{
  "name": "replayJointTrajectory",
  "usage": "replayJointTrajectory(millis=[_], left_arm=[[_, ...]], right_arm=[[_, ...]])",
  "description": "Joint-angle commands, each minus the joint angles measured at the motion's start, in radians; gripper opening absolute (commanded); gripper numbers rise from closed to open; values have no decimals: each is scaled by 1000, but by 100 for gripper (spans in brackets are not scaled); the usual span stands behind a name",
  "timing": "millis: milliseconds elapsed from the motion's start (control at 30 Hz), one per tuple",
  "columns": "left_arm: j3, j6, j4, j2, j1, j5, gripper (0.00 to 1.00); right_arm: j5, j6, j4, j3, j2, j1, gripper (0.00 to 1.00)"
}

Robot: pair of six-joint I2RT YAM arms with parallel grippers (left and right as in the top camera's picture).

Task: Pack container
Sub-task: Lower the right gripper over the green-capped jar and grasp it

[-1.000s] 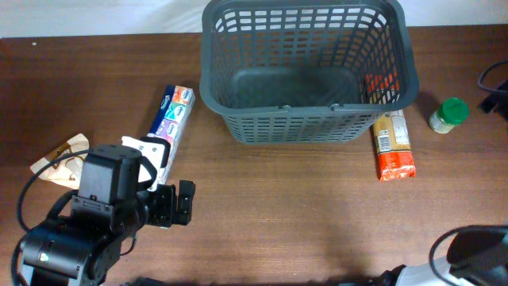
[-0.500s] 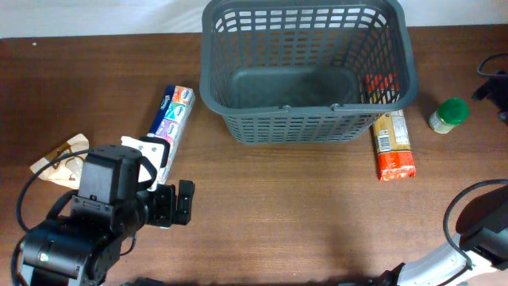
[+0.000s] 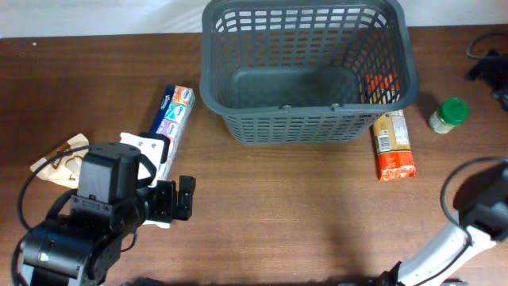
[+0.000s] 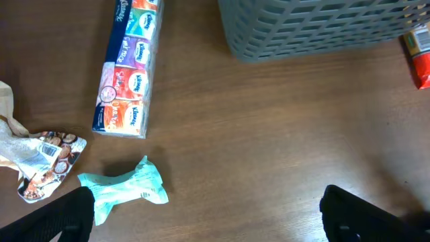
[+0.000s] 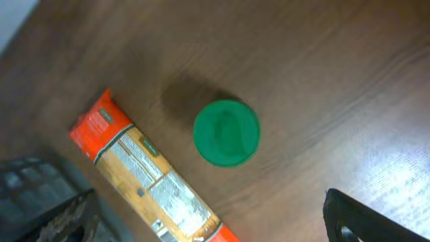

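1. Clutter sits at the far left: a crumpled brown snack bag (image 3: 59, 159) and, near it in the left wrist view, a twisted teal wrapper (image 4: 124, 188).
2. Left gripper (image 3: 181, 199) hangs over the table (image 3: 278, 214), its dark fingers (image 4: 50, 218) spread wide. It holds and touches nothing.
3. Tissue multipack (image 3: 171, 119) lies lengthwise between that gripper and the container.
4. Container (image 3: 305, 123) stands upright at the table's far middle, its solid floor showing.
5. Pasta packet (image 3: 393, 143) lies just beside the container's right wall.
6. Green-lidded jar (image 3: 450, 115) stands upright near the packet, not touching it.
7. Right gripper (image 5: 208, 205) hangs above the jar, spread wide, gripping nothing.
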Motion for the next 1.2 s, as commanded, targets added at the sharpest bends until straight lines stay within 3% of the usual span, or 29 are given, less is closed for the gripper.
replayJointTrajectory(millis=[0, 433, 1167], left_arm=[[15, 6, -5, 3, -5, -11, 100], [15, 6, -27, 3, -5, -11, 100], [15, 5, -23, 3, -5, -11, 100]], right_arm=[[64, -14, -44, 119, 107, 17, 99], [183, -11, -124, 139, 304, 16, 99], [99, -84, -46, 139, 314, 71, 99]])
